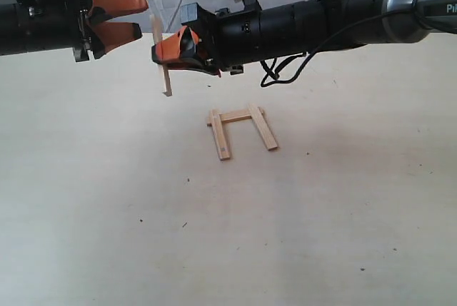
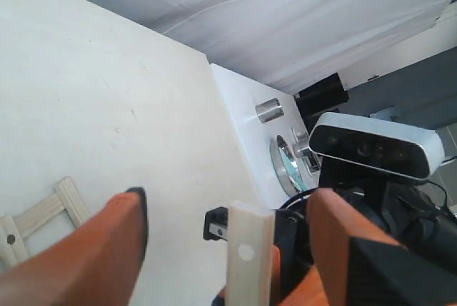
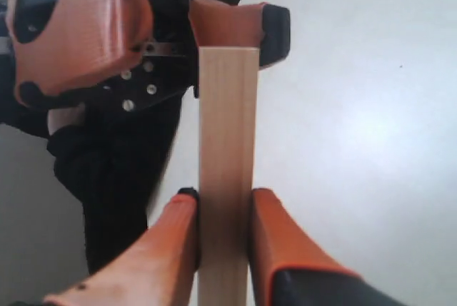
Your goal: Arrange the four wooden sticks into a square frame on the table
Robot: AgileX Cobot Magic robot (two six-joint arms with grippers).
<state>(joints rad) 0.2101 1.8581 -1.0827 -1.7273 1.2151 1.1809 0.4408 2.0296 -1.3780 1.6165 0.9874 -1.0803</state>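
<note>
Three pale sticks [image 1: 221, 137] lie as a three-sided frame on the table [image 1: 107, 213]; the fourth stick [image 1: 166, 81] is upright in mid-air.

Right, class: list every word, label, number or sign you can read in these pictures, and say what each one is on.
"Pi": white letters on the right arm in the exterior view, cut off by the picture's edge.
No other writing can be read in any view.

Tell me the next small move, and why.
Probably draw the left gripper back, clear of the fourth stick. Its jaws stand open about the stick's top end, while the right gripper is shut on it in mid-air. That frees it to close the U of three sticks on the table.
</note>
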